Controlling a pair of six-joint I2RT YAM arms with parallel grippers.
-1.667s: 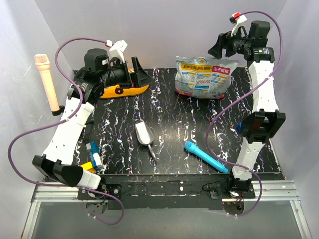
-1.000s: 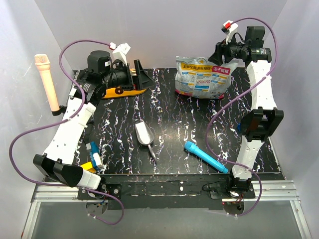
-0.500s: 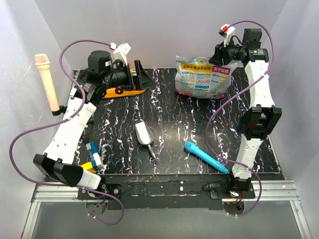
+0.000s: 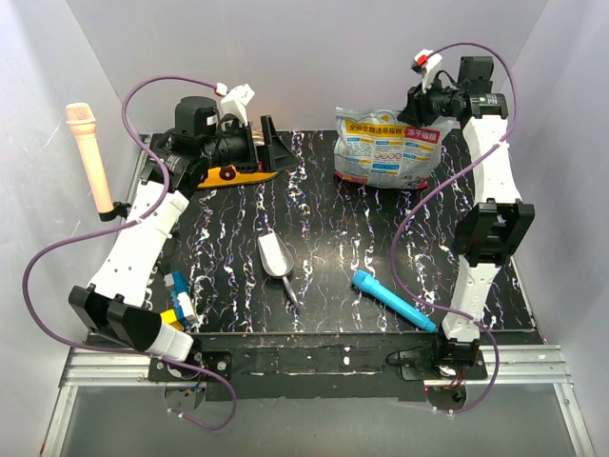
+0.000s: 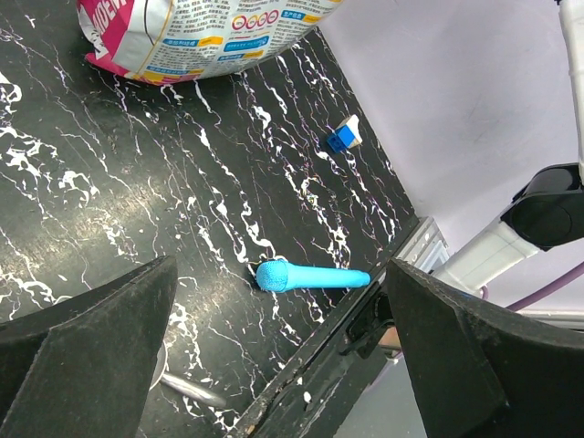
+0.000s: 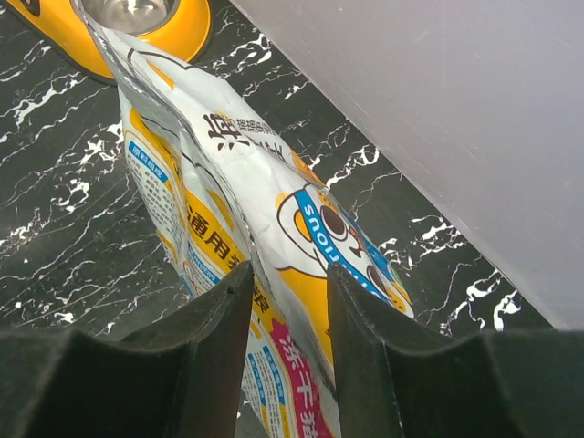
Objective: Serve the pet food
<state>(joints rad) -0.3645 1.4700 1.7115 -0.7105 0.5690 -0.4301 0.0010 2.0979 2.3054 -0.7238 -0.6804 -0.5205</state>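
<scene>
The pet food itself is hidden; only its printed pouch [image 4: 390,145] shows, standing at the back right of the table. My right gripper [image 4: 419,100] is at the pouch's top right corner. In the right wrist view the pouch's [image 6: 274,219] upper edge runs between the two fingers of my right gripper [image 6: 287,274], which stand partly closed with gaps still showing beside it. My left gripper [image 4: 269,143] hovers wide open above the orange double bowl [image 4: 228,174] at the back left, holding nothing. The grey scoop [image 4: 276,257] lies mid-table.
A blue microphone-shaped toy [image 4: 392,300] lies near the front right edge, also seen between my left fingers [image 5: 310,276]. A peach microphone [image 4: 90,157] leans on the left wall. A small blue-yellow toy [image 4: 178,305] sits front left. A blue-white block [image 5: 345,135] lies by the right wall.
My right gripper has come left and down onto the pouch's top corner, its jaws narrowing around the edge. The left gripper has come down slightly above the bowl.
</scene>
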